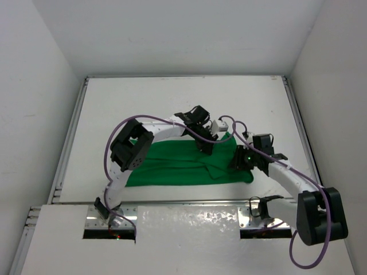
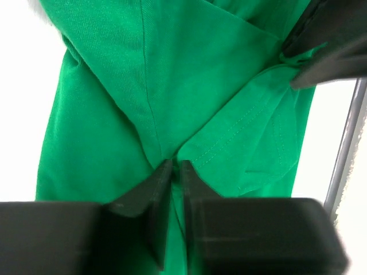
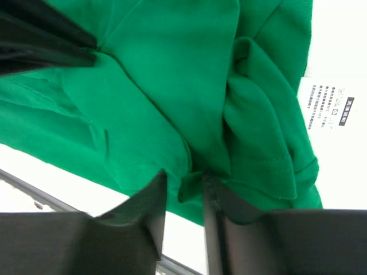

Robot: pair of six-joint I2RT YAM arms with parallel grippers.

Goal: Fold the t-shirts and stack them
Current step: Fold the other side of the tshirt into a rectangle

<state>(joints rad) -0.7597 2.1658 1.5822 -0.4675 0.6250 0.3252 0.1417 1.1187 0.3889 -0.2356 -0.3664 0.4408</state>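
Note:
The bright green t-shirt (image 1: 178, 166) lies crumpled and partly folded on the white table, in front of the arm bases. My left gripper (image 1: 205, 146) is at its far right part. In the left wrist view its jaws (image 2: 175, 163) are pinched nearly together on a ridge of the green cloth (image 2: 172, 86). My right gripper (image 1: 238, 160) is at the shirt's right end. Its jaws (image 3: 183, 175) stand apart with a small fold of the shirt (image 3: 160, 86) between them, at the hem near the table's front edge.
A white care label (image 3: 327, 106) hangs off the shirt's edge. The white table (image 1: 172, 103) is boxed in by white walls, with metal rails (image 1: 71, 137) along its sides. Both arms reach low over the shirt, their fingers close together.

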